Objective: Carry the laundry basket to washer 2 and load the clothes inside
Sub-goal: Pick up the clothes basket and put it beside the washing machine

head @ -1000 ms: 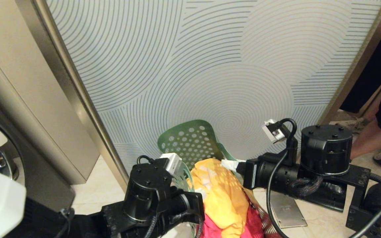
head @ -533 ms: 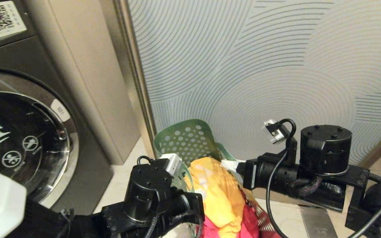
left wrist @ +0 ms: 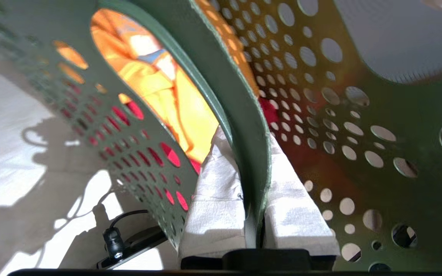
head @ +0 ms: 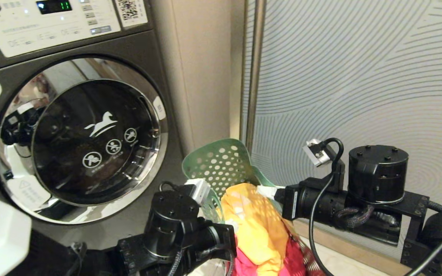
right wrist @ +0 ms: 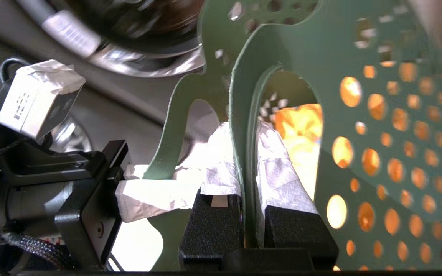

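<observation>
I count one laundry basket (head: 221,165), carried between my two grippers. My left gripper (left wrist: 253,180) is clamped tight on the basket's rim at one side, my right gripper (right wrist: 249,153) pinched on the rim at the opposite handle cut-out. Two garments show inside: one yellow garment (head: 257,226) on top, one pink-red garment (head: 282,262) beneath. One washer (head: 79,142), door closed, stands at left, near the basket. A patterned wall panel (head: 359,76) stands close behind.

The laundry basket (head: 221,163), with the clothes (head: 257,230) in it, sits right of the washer (head: 79,142), before the patterned wall panel (head: 359,76).
</observation>
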You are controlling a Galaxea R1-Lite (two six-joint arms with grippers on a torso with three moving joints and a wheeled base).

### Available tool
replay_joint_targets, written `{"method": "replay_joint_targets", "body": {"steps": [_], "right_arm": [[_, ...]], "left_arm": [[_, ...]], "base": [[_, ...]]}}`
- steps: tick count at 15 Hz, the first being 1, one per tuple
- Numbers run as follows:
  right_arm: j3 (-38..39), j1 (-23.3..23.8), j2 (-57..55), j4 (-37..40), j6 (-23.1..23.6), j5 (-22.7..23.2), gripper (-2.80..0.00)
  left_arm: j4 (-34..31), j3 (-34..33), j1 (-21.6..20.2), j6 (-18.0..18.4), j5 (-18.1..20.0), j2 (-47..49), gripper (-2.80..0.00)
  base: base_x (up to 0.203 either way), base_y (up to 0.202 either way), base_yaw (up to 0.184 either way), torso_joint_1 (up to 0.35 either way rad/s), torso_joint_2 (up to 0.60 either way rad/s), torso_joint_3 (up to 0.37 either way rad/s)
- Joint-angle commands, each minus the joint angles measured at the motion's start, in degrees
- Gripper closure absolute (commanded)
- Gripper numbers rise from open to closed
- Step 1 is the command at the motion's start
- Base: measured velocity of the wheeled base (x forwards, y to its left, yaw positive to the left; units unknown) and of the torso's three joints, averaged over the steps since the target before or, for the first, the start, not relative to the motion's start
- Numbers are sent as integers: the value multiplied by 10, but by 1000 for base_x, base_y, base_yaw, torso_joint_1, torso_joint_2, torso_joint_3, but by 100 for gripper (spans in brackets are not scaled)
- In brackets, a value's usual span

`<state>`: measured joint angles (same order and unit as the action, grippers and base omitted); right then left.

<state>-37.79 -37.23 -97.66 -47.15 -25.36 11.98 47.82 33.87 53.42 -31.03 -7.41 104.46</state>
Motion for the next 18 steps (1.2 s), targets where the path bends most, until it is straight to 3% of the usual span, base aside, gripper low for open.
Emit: {"method": "replay_joint_targets", "body": {"steps": [1, 18], "right_arm": [[-1, 0, -1, -2, -2, 1, 0], [-1, -3, -10, -3, 12, 1, 0]], "left_arm": [[3, 0, 0, -2, -1, 0, 0], [6, 2, -1, -3, -1, 4, 0]], "base": [[-5, -8, 178, 2, 4, 4], [2, -8, 175, 1, 3, 1]]}}
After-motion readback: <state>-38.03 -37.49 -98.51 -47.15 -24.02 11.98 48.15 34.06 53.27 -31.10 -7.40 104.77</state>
